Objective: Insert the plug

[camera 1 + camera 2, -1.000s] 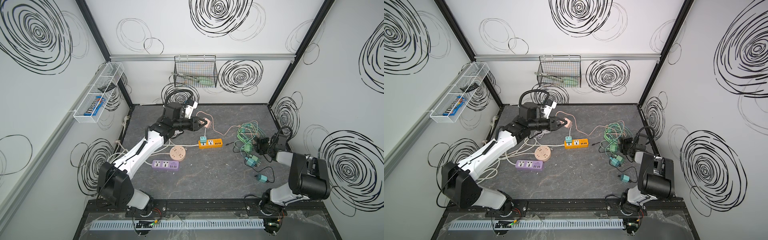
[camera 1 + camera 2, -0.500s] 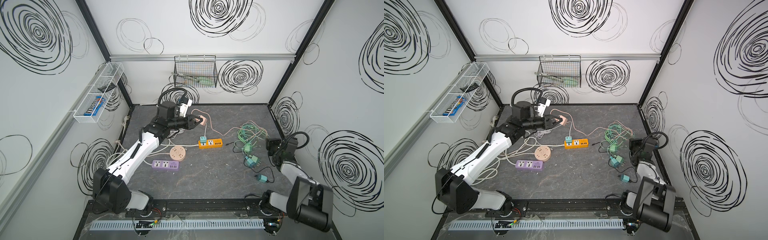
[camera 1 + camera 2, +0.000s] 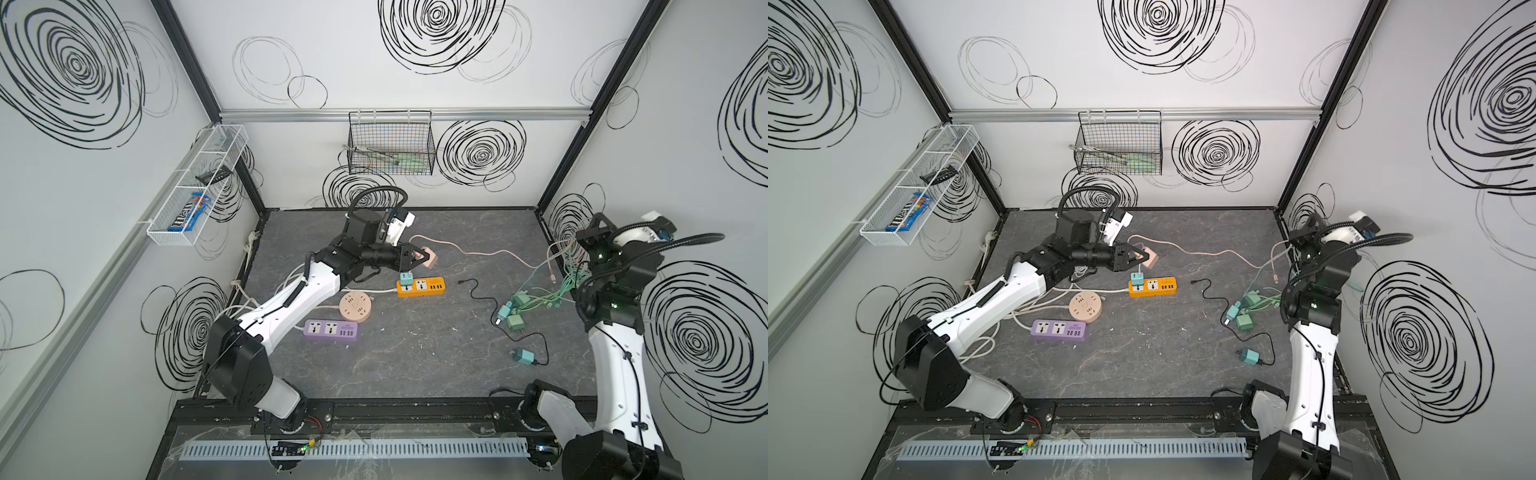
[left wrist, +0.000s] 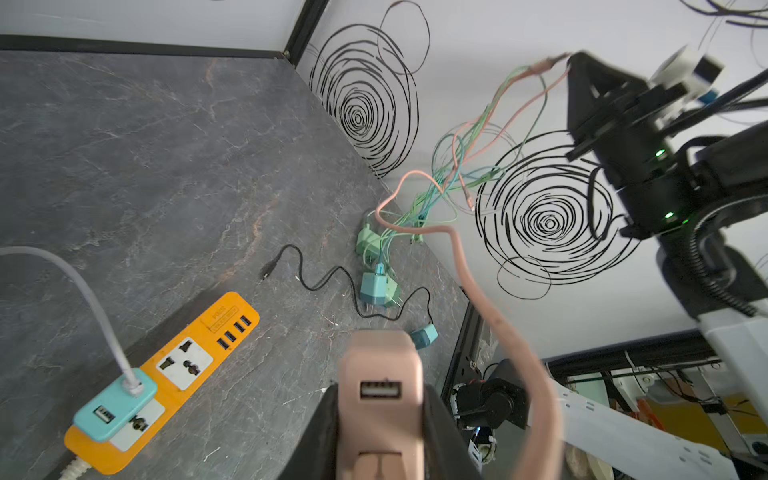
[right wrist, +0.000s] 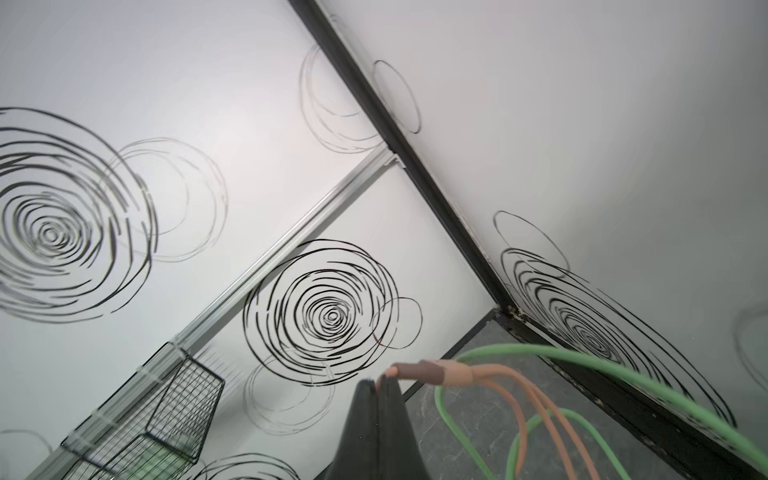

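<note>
My left gripper (image 3: pixel 419 256) (image 3: pixel 1138 258) (image 4: pixel 380 401) is shut on a pink USB charger block (image 3: pixel 430 258) (image 3: pixel 1150 259) (image 4: pixel 380 370), held above the table's back middle. Its USB port faces the left wrist camera and is empty. A pink cable (image 3: pixel 490 253) (image 3: pixel 1217 253) (image 4: pixel 478 299) runs from beside the block to the right wall. There my raised right gripper (image 3: pixel 578 240) (image 3: pixel 1292 237) (image 5: pixel 378 381) is shut on it, next to its brown splitter sleeve (image 5: pixel 419 369). Thin pink branches hang below; one small plug (image 4: pixel 469 202) dangles. Green cables (image 5: pixel 582 357) drape over it.
An orange power strip (image 3: pixel 424 286) carries a teal adapter (image 3: pixel 406 279). A round pink socket (image 3: pixel 354 306) and a purple strip (image 3: pixel 331 330) lie front left. Green chargers (image 3: pixel 517 309) and a teal charger with black lead (image 3: pixel 523 356) lie right. A wire basket (image 3: pixel 390 143) hangs behind.
My right gripper has shut on the pink cable and risen from the cable pile toward the right wall, pulling cables up. The left arm shifted slightly, still holding the pink block.
</note>
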{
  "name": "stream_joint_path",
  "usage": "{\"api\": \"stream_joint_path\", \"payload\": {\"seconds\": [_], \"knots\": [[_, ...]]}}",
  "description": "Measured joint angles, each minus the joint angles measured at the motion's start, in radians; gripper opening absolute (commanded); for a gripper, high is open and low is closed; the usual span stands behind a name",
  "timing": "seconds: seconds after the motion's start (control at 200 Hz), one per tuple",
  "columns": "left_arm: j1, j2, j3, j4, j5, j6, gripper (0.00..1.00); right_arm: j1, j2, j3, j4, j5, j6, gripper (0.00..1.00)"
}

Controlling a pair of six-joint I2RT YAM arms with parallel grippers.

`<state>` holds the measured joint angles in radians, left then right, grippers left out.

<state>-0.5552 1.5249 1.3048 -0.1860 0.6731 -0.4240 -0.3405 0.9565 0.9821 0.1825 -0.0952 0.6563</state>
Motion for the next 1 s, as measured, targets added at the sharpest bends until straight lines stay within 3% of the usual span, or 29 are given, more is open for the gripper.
{"api": "stream_joint_path", "payload": {"seconds": [0.07,0.22,0.47,0.74,1.001], "knots": [[-0.001,0.006,0.000,0.000,-0.001,0.001,0.00,0.034,0.029,0.055,0.005,-0.018,-0.047,0.00],[0.008,0.009,0.000,0.001,-0.006,0.002,0.00,0.096,0.041,0.003,0.032,-0.108,-0.118,0.00],[0.013,0.081,-0.005,-0.013,-0.024,0.008,0.00,0.101,0.077,0.022,0.039,-0.281,-0.150,0.00],[0.015,0.087,-0.019,-0.030,-0.033,0.011,0.00,0.101,0.060,0.016,0.074,-0.244,-0.161,0.00],[0.021,0.087,-0.019,-0.034,-0.034,0.016,0.00,0.101,0.149,-0.027,-0.105,-0.073,-0.169,0.00]]}}
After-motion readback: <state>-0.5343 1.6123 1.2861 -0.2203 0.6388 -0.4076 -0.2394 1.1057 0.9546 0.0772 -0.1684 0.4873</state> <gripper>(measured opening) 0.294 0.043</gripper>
